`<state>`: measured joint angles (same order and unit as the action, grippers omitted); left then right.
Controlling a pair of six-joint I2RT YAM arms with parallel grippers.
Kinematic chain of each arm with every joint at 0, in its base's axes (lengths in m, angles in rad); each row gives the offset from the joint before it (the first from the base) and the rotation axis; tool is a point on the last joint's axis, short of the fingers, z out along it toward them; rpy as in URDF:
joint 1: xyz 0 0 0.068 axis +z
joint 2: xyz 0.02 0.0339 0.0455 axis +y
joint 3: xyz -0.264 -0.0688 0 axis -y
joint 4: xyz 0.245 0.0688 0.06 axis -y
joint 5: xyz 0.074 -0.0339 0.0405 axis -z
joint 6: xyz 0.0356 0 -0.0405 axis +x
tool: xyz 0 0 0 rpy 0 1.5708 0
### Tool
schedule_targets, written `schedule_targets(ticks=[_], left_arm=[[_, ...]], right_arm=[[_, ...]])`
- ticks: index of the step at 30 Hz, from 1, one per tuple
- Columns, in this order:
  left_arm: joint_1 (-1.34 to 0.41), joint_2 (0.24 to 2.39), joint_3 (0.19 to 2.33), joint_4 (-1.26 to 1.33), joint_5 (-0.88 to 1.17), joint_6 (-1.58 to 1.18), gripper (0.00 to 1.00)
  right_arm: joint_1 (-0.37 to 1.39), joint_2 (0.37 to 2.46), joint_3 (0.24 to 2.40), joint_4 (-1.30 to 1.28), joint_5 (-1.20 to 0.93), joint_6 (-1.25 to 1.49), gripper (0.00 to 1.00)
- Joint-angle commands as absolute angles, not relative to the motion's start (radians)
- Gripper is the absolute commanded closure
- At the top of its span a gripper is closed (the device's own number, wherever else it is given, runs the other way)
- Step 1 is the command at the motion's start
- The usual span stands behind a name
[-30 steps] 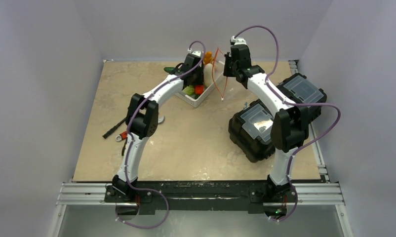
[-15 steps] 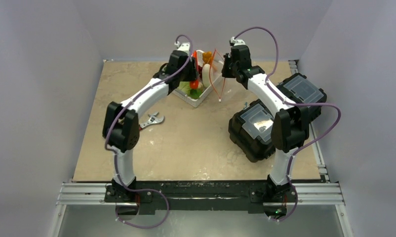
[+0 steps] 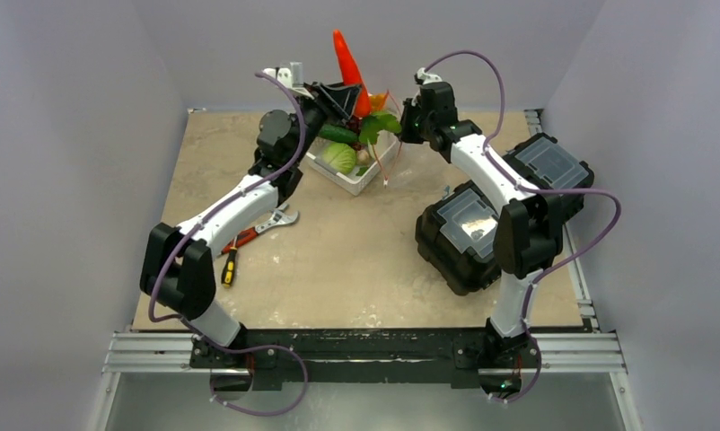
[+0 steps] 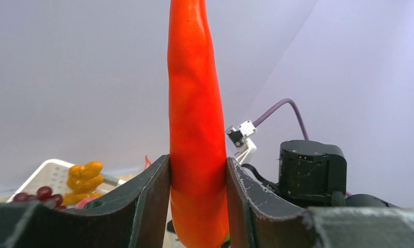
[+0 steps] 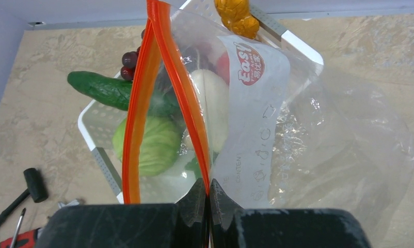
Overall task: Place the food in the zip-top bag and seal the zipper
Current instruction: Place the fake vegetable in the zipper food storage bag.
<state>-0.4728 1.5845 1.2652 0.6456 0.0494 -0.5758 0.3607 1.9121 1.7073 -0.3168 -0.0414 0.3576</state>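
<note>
My left gripper [image 3: 343, 94] is shut on the orange carrot [image 3: 346, 59] and holds it point up above the white basket [image 3: 364, 182]; in the left wrist view the carrot [image 4: 196, 129] is clamped between both fingers. My right gripper [image 3: 408, 115] is shut on one side of the zipper [image 5: 180, 88] of the zip-top bag [image 5: 308, 134], holding the mouth open above the basket. The cucumber [image 5: 104, 89], cabbage [image 5: 148, 144], white oval piece [image 5: 211, 108] and dark purple grapes [image 5: 130, 58] lie in the basket.
Two black cases [image 3: 469, 229] stand at the right. A wrench [image 3: 276, 218] and a yellow-and-black-handled screwdriver [image 3: 237, 241] lie left of centre. A yellow knobbly toy [image 5: 237, 14] sits at the basket's far corner.
My left gripper rose out of the basket with the carrot and swung it upright above the basket. The right gripper kept holding the bag's mouth, nearly still.
</note>
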Motion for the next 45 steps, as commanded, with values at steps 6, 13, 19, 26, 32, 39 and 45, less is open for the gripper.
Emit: schedule_targets(ticks=[6,13,19,26,32,39,45], left_arm=[[-0.495,1.711,1.229,1.015,0.016,-0.634,1.00],[-0.495,1.770,1.200,1.055,0.014,-0.626,1.00],[-0.524,1.748,1.150,0.951,0.041,-0.581,1.00],[-0.537,1.757,1.136,0.853,0.050,-0.605,1.00],[-0.537,1.749,1.170,0.665,0.075,-0.604,1.00],[-0.541,1.727,1.205,0.473,0.057,-0.592,1.00],[-0.535,1.754,1.305,0.282,0.071,-0.674,1.00]], right_arm=[[0.360,1.810,1.681,-0.243,-0.169,0.431,1.00],[0.360,1.792,1.667,-0.227,-0.200,0.467,1.00],[0.360,1.770,1.632,-0.177,-0.235,0.480,1.00],[0.360,1.764,1.614,-0.146,-0.278,0.519,1.00],[0.360,1.746,1.598,-0.133,-0.267,0.522,1.00],[0.360,1.758,1.587,-0.099,-0.312,0.530,1.00],[0.360,1.757,1.575,-0.077,-0.319,0.530,1.00]])
